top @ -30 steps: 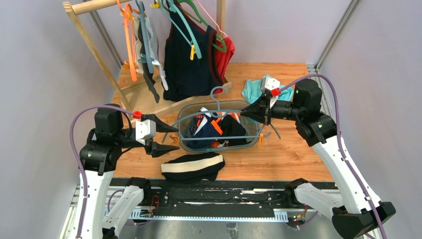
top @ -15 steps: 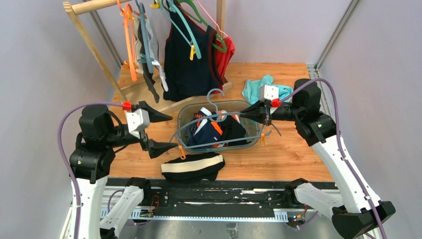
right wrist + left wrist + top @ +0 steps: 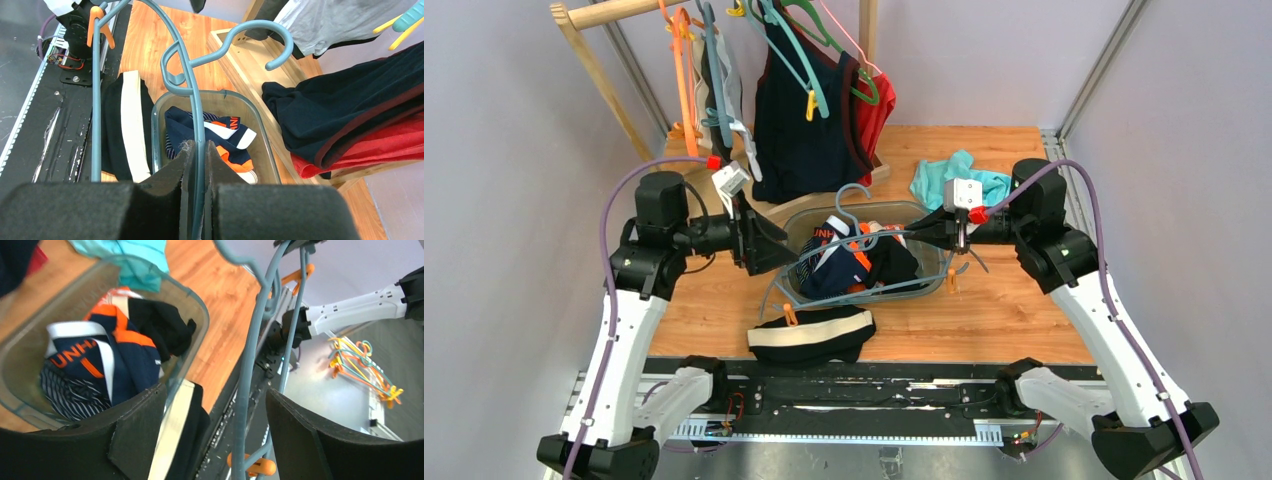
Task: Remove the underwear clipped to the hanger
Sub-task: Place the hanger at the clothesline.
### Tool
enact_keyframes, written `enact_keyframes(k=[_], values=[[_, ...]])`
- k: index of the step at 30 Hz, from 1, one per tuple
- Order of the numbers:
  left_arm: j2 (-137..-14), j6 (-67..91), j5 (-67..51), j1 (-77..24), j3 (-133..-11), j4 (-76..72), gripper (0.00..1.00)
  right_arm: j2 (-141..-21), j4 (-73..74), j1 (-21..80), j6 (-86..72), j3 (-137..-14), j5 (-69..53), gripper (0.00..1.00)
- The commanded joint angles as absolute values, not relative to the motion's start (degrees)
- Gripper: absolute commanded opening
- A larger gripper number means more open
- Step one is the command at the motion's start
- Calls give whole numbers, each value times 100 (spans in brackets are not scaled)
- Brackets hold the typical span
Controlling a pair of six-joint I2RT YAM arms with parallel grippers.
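The underwear lies off the blue-grey hanger (image 3: 244, 390). A dark brief (image 3: 812, 335) with a beige waistband sits flat on the wooden table (image 3: 1014, 310) at its near edge. A navy brief (image 3: 107, 365) with orange panels and a white lettered waistband is bunched in the clear bin (image 3: 200, 302), beside a black piece (image 3: 160, 325) and a striped navy piece (image 3: 70, 397). The hanger is held tilted over the bin, its hook toward the back. One orange clip (image 3: 789, 316) is at its low left end, just above the dark brief, and a second orange clip (image 3: 949, 282) is past the bin's right end. The right gripper (image 3: 200, 147) reaches in level from the right, its fingers clamped tight on the hanger's bar. The left gripper (image 3: 774, 248) comes in from the left with the elbow raised. Its fingers are spread wide with the hanger's left end between them; whether they touch it I cannot tell. A teal cloth (image 3: 934, 180) lies at the back right of the table. A wooden rack (image 3: 614, 110) at the back left carries a navy tank top (image 3: 799, 130) and coloured hangers (image 3: 686, 90). Pale lilac walls (image 3: 514, 200) close the space.
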State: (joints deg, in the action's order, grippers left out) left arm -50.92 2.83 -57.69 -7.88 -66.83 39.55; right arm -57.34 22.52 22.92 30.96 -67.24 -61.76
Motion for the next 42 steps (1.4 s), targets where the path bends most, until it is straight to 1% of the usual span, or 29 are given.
enact_keyframes(k=[1,4,9,12,14,15,17,18,19,21,22,24,26,27,28,31,34,38,42], values=[[-5065,670,-6080,-928,-6381,3882,74,-5724,2102,2407,3094,-6843,-6281,1],[-5027,694,-6224,-945,-6191,3899,69,-5753,1995,2417,3007,-6870,-6178,1],[-4891,685,-6351,-949,-5987,3901,55,-5832,1891,2417,2888,-6918,-6051,1],[-4841,670,-6435,-958,-5888,3897,45,-5874,1771,2426,2759,-6919,-6019,1],[-4799,632,-6514,-958,-5861,3894,36,-5898,1693,2426,2645,-6919,-5999,1],[-4768,618,-6588,-958,-5854,3894,30,-5913,1655,2433,2600,-6908,-5984,1],[-4639,606,-6696,-958,-5833,3826,15,-5928,1560,2439,2501,-6869,-5924,1],[-4543,636,-6700,-958,-5793,3724,5,-5932,1492,2435,2419,-6836,-5868,1],[-4408,698,-6682,-951,-5733,3597,0,-5927,1438,2436,2350,-6782,-5805,1],[-4075,660,-6600,-922,-5611,3437,0,-5919,1393,2435,2250,-6724,-5723,2],[-3962,521,-6511,-883,-5611,3509,0,-5930,1375,2435,2191,-6711,-5706,8],[-3880,-98,-6085,-830,-5802,4087,0,-5932,1353,2440,2040,-6708,-5723,28],[-3814,-663,-5292,-826,-6092,4761,0,-5975,1316,2435,1801,-6761,-5748,46],[-3768,-920,-4862,-826,-6157,4899,0,-5987,1292,2435,1685,-6796,-5773,51],[-3730,-1149,-4374,-826,-6242,5109,0,-6009,1275,2435,1570,-6835,-5794,53],[-3613,-1710,-3124,-826,-6453,5547,0,-6046,1239,2437,1265,-6922,-5903,54],[-3516,-2182,-2248,-826,-6690,5988,0,-6017,1235,2435,1178,-6911,-5899,55],[-3325,-2773,-1252,-826,-7022,6581,0,-5965,1248,2435,1246,-6785,-5763,56],[-3174,-3256,-605,-826,-7398,7281,0,-5998,1261,2435,1355,-6667,-5661,56]])
